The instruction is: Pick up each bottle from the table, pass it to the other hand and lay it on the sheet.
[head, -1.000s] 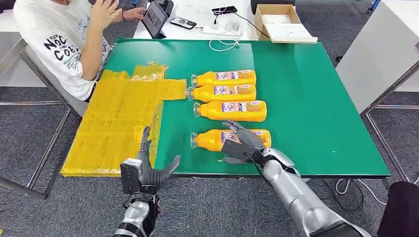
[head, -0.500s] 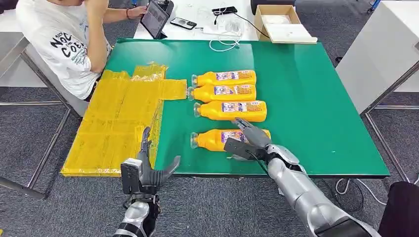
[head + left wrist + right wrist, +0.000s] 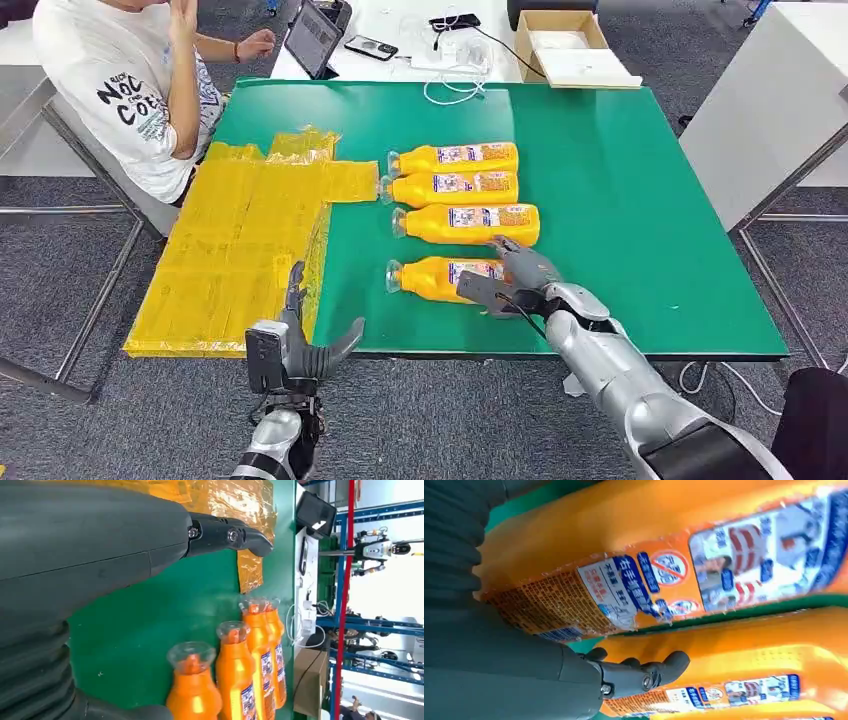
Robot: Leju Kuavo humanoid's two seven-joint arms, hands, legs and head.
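Four orange bottles lie side by side on the green table [image 3: 620, 180]. My right hand [image 3: 508, 280] reaches over the label end of the nearest bottle [image 3: 435, 279]. Its fingers are spread past the bottle's far side and its thumb is on the near side, while the bottle still lies on the table. The right wrist view shows that bottle [image 3: 624, 545] up close, with a fingertip [image 3: 669, 665] in the gap before the neighbouring bottle [image 3: 734, 647]. My left hand [image 3: 300, 340] hovers open at the table's front edge, beside the yellow sheet [image 3: 240, 240]; the left wrist view shows its thumb [image 3: 225, 532] above the table.
A seated person in a white shirt [image 3: 130, 90] leans at the table's far left corner, next to the sheet. Behind the table lie a tablet [image 3: 315, 38], a phone [image 3: 370, 46] and a cardboard box [image 3: 570, 45]. A white table [image 3: 770, 110] stands to the right.
My right hand has moved to the right and lowered over the nearest bottle, its fingers now past the far side. The left hand has stayed put. The person moved an arm.
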